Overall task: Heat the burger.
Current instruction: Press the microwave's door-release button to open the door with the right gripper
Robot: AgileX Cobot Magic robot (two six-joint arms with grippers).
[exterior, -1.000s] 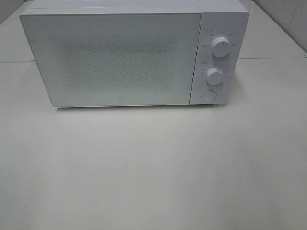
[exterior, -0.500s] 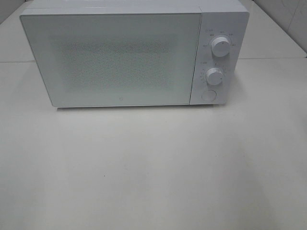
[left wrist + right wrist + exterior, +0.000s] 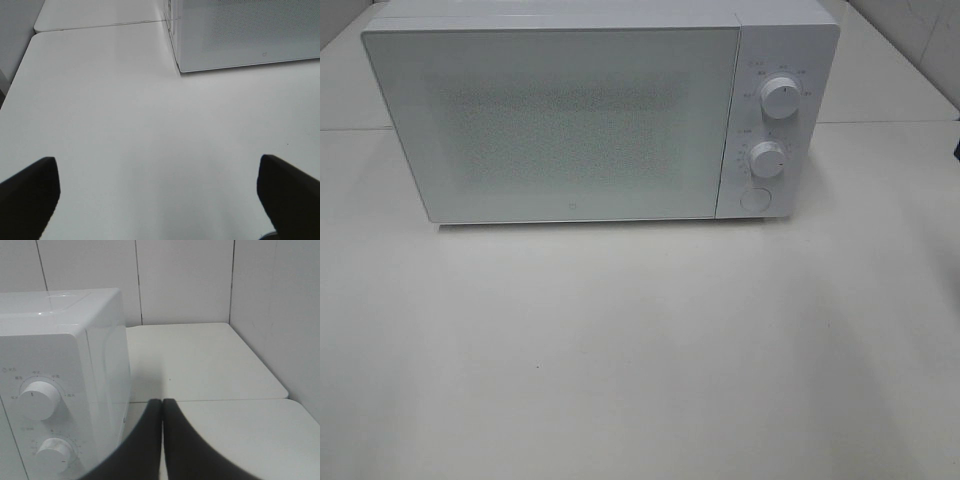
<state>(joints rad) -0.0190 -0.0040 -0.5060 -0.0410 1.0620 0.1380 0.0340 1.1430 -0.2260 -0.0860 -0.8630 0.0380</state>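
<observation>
The burger is out of view in every frame. A white microwave [image 3: 570, 120] stands at the back of the table with its door shut and nothing visible through the door. My left gripper [image 3: 156, 165] hangs open over bare tabletop in front of the microwave's [image 3: 240, 35] left corner, its dark fingers [image 3: 30, 195] far apart and empty. My right gripper [image 3: 162, 402] is shut with its two fingers pressed together on nothing, just to the right of the microwave's [image 3: 75, 365] control panel.
The control panel carries an upper knob [image 3: 780, 97], a lower knob [image 3: 768, 158] and a round button [image 3: 755, 199]. White tabletop [image 3: 640, 350] stretches in front of the microwave. Tiled walls [image 3: 185, 280] close off the back and right. A dark sliver [image 3: 957, 150] shows at the right edge.
A small dark sliver has appeared at the right edge of the exterior high view. The microwave and table look the same.
</observation>
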